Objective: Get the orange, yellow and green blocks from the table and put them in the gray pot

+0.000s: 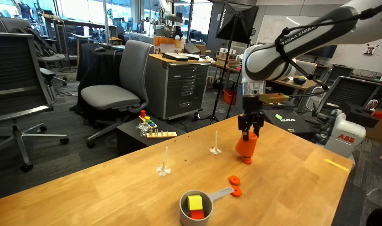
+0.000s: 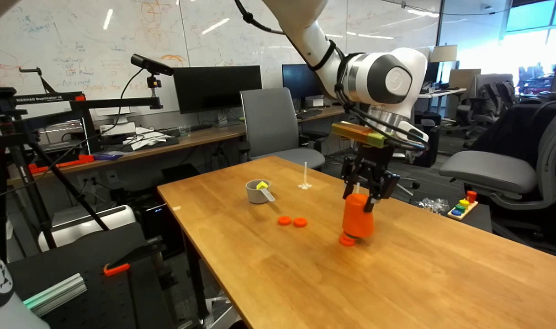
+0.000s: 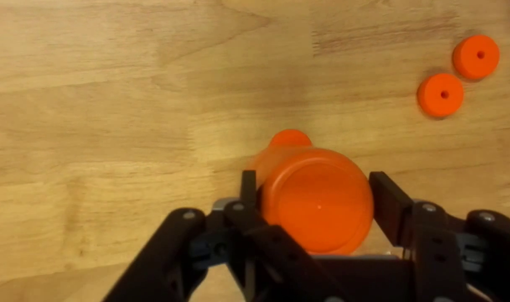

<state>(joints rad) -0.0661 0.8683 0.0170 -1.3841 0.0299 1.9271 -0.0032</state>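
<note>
The gray pot (image 1: 194, 191) stands on the table with its handle to one side; it also shows in an exterior view (image 2: 256, 195). The yellow block (image 1: 195, 202) and an orange-red block (image 1: 197, 214) lie inside it. A green block does not clearly show. My gripper (image 3: 311, 188) is away from the pot, with its fingers pressed on both sides of a tall orange cup-shaped piece (image 3: 319, 205). This piece is tilted, wide end down, over a small orange round piece (image 2: 347, 240). A thin dark greenish band shows between them; whether they touch is unclear.
Two flat orange discs (image 2: 284, 220) lie between the pot and my gripper. Two thin upright pegs (image 1: 216, 139) are stuck to the table. A low dark stand with a colored peg toy (image 1: 147, 119) is beyond the table edge. Yellow tape (image 1: 336, 165) marks the table.
</note>
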